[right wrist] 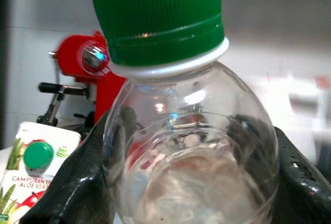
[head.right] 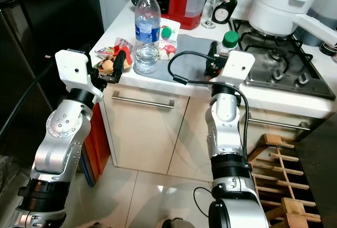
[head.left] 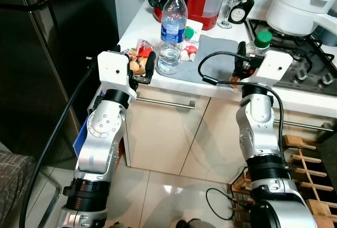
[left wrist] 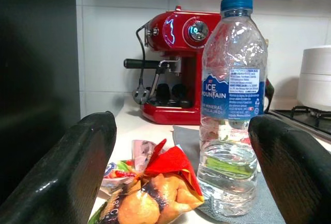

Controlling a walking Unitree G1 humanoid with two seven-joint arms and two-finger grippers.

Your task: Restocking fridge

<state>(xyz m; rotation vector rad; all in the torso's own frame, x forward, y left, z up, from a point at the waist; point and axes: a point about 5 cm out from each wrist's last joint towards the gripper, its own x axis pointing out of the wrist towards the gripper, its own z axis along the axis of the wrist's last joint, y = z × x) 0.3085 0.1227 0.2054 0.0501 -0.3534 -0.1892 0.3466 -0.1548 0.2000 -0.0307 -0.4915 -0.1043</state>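
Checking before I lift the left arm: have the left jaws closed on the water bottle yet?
No. In the left wrist view the left gripper is open, with the blue-capped water bottle standing beyond it and the snack packet between the jaws.

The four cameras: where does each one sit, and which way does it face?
Left eye and right eye views: on the head, facing forward and down at the counter; both silver arms show.
Left wrist view: looks along the open left pincer at the snack bag and water bottle.
Right wrist view: close on the green-capped bottle between the right pincer's fingers.
Shared: the red coffee machine.
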